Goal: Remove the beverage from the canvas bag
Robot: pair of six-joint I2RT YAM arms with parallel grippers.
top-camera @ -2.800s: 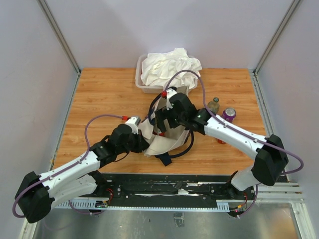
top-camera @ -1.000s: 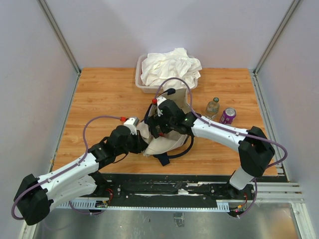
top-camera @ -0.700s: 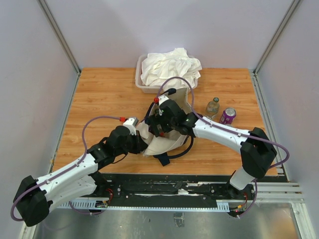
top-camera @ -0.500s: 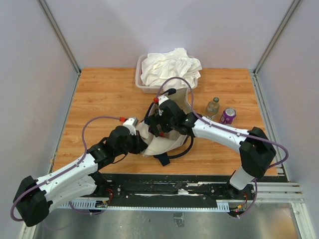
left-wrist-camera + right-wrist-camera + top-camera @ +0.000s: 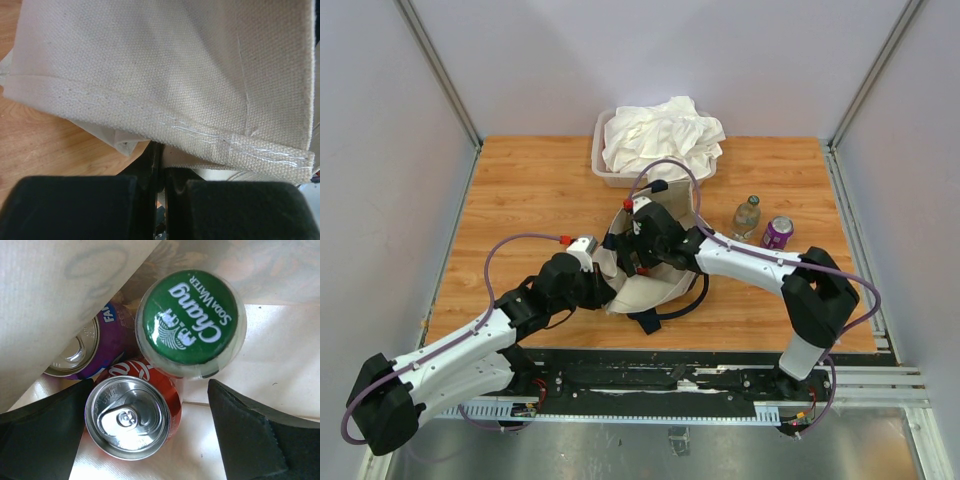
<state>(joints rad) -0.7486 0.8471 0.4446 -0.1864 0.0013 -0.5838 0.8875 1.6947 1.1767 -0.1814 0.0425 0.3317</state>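
From above, the canvas bag (image 5: 642,292) lies on the desk (image 5: 520,200) toward the near edge, its dark straps trailing to the front. The left arm (image 5: 470,345) reaches to the bag's left edge. The right arm (image 5: 760,265) bends in so that its wrist sits over the bag's mouth. To the right, well apart from the bag, a small bottle (image 5: 747,215) and a purple can (image 5: 778,232) stand upright just beside each other; I take these for drinks already out. Behind the bag is a plastic tub (image 5: 600,165) heaped with white cloth (image 5: 660,135). The desk is a wood-grain board, shut in by plain pale walls with metal posts at the far corners.

At the left wrist, the left fingers (image 5: 150,165) are pinched narrow on the bag's stitched hem, holding the mouth up off the wood.

At the right wrist, the right fingers (image 5: 245,435) are spread wide and hold nothing. Below them, inside the bag, are a green-capped bottle (image 5: 190,322), a red can (image 5: 132,415) touching it, and a second purple can (image 5: 97,345) half under a canvas fold. The fingers straddle the red can without gripping it, so by my reading at least three drinks are left to lift out.
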